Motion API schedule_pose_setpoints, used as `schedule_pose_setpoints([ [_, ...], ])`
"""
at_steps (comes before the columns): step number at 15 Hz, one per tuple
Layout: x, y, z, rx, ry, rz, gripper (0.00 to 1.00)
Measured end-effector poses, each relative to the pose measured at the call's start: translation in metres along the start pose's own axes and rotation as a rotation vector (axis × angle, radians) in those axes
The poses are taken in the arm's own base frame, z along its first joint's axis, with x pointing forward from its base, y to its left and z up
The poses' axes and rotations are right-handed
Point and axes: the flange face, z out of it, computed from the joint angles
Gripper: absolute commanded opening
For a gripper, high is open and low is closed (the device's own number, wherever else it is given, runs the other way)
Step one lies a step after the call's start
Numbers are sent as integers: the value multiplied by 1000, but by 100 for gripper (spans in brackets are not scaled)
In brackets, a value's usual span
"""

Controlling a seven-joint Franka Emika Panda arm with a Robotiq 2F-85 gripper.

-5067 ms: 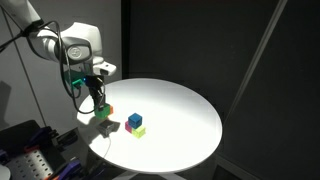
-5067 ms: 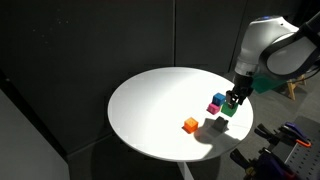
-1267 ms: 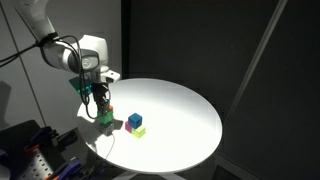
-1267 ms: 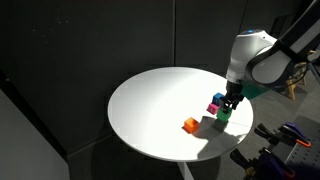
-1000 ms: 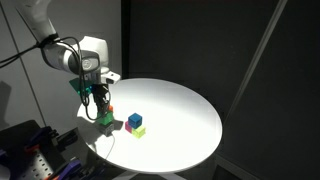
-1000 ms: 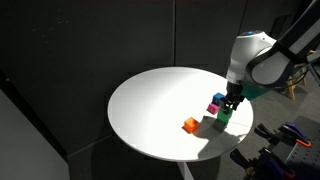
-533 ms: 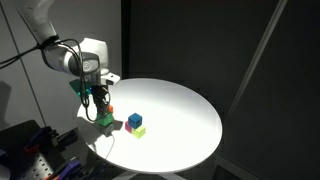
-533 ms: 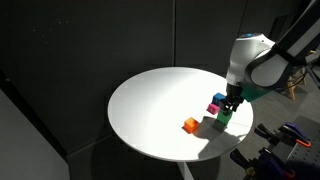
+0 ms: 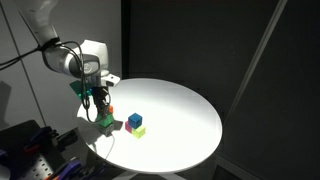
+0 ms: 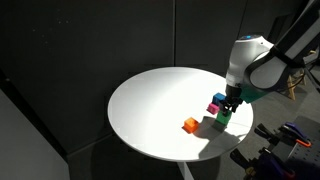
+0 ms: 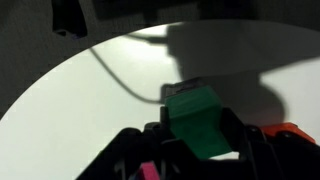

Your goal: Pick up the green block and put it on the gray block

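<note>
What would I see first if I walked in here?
The big white round table glows against the dark room. At its edge the gripper holds the green block low over the table. Nearer the middle, a blue cube and a lime cube sit close together.

Round white table (image 9: 190, 110) with gray block (image 10: 220, 125), blue cube (image 9: 134, 120), lime cube (image 9: 139, 130), orange cube (image 10: 189, 125)
</note>
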Motion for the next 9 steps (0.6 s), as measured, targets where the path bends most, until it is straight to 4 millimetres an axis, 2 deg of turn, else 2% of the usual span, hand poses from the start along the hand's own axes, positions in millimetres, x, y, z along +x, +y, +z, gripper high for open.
schedule_pose_setpoints([
  [9, 2, -1, 4, -3, -5, -2, 29],
])
